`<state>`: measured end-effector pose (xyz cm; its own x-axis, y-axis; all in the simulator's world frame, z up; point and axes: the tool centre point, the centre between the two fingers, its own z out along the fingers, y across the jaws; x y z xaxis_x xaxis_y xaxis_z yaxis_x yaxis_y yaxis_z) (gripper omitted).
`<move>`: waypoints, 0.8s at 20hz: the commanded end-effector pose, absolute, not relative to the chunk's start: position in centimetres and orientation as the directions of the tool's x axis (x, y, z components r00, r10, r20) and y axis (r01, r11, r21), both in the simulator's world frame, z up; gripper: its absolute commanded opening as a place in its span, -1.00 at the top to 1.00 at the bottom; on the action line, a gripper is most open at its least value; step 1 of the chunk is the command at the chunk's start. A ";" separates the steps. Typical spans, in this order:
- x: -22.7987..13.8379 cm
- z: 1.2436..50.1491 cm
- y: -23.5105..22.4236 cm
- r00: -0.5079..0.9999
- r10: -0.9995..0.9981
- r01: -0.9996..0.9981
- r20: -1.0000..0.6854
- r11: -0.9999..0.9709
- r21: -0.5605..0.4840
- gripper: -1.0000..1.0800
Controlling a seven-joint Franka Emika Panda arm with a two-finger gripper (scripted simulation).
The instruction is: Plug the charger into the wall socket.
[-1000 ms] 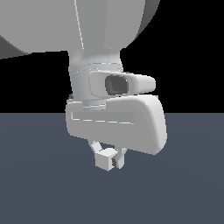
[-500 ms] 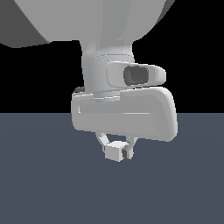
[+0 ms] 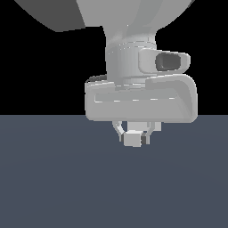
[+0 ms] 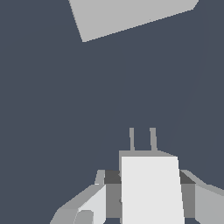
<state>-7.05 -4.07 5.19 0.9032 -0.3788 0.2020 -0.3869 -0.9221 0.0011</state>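
The charger (image 3: pixel 132 139) is a small light grey-white box, held off the floor under the arm's bulky hand. My gripper (image 3: pixel 133 139) is shut on it, one finger on each side. In the wrist view the charger (image 4: pixel 151 189) shows two thin prongs sticking out ahead of its front face, clamped between the fingers (image 4: pixel 89 205). The wall socket (image 4: pixel 129 16) appears there as a flat light grey panel, some way beyond the prongs and turned at a slight angle to them. Its holes do not show. The exterior view shows part of the wall socket, behind the fingers.
A plain dark blue-grey floor (image 3: pixel 53 178) spreads under the arm. The arm's large white body (image 3: pixel 140 95) fills the upper part of the exterior view.
The arm has carried the charger toward the exterior view's right over the last second, and higher up in that view. The grip has stayed shut on it.
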 end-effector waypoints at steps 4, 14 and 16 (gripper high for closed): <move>-6.1 6.6 -5.6 0.936 -0.287 -0.293 0.203 -0.956 0.002 1.00; -4.2 8.8 -7.8 0.970 -0.136 -0.139 0.201 -0.990 0.001 1.00; -3.9 9.2 -8.1 0.973 -0.113 -0.116 0.201 -0.993 0.000 1.00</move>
